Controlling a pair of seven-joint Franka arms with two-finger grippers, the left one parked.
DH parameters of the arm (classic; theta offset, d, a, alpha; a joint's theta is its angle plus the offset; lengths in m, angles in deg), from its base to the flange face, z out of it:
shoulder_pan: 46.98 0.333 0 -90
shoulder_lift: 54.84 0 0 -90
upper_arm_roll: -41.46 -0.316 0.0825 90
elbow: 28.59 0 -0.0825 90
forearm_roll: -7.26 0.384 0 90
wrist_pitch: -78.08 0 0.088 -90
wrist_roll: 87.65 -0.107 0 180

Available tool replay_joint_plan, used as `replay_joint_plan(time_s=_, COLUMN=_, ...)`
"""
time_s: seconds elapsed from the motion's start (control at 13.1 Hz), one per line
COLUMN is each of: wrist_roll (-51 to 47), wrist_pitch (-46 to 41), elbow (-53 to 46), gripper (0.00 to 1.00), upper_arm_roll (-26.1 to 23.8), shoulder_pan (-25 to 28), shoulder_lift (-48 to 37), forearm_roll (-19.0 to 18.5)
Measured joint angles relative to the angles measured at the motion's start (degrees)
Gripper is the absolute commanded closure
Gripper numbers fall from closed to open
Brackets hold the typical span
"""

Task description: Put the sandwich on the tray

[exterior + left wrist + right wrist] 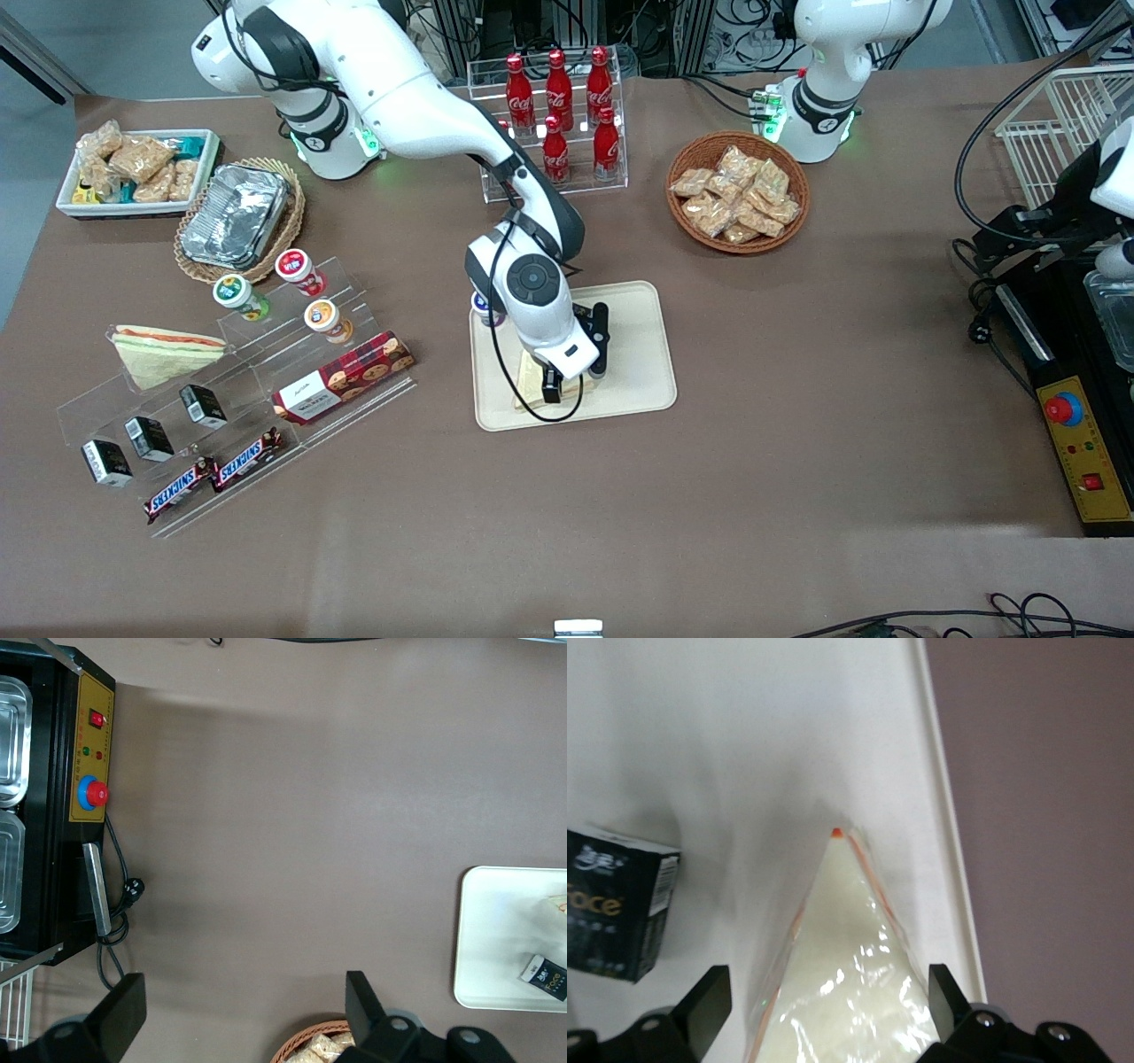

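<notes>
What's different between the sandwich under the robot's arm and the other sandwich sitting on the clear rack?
The sandwich lies flat on the tray, between the open fingers of the end effector; the other sandwich rests on the clear rack toward the working arm's end of the table. The tray one looks cream-yellow, the rack one greenish-white with a thin red filling line. Both are triangular wedges.

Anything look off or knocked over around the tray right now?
Nothing stands out. The sandwich lies flat on the tray, wrap intact, beside a small black box. The gripper hangs open just above the sandwich, one finger on each side. No spills show on the tray or nearby table.
</notes>
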Motion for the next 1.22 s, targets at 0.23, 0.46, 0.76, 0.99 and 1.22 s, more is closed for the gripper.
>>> replay_joint_plan(time_s=0.23, wrist_roll=-5.2, wrist_pitch=-6.1, elbow=-0.4, gripper=0.01, upper_arm_roll=3.0, shoulder_pan=0.0, shoulder_lift=-5.6, forearm_roll=0.0)
replay_joint_plan(time_s=0.46, wrist_roll=-5.8, wrist_pitch=-9.4, elbow=-0.6, gripper=0.01, upper_arm_roll=11.7, shoulder_pan=-0.5, shoulder_lift=-11.0, forearm_roll=0.0)
replay_joint_plan(time_s=0.76, wrist_roll=-14.0, wrist_pitch=-13.7, elbow=-0.9, gripper=0.01, upper_arm_roll=21.8, shoulder_pan=-1.1, shoulder_lift=-17.3, forearm_roll=0.0)
replay_joint_plan(time_s=0.99, wrist_roll=-20.9, wrist_pitch=-22.4, elbow=-1.1, gripper=0.01, upper_arm_roll=25.9, shoulder_pan=-4.4, shoulder_lift=-22.6, forearm_roll=0.0)
replay_joint_plan(time_s=1.22, wrist_roll=-21.2, wrist_pitch=-31.1, elbow=-1.1, gripper=0.01, upper_arm_roll=25.7, shoulder_pan=-15.6, shoulder_lift=-28.2, forearm_roll=0.0)
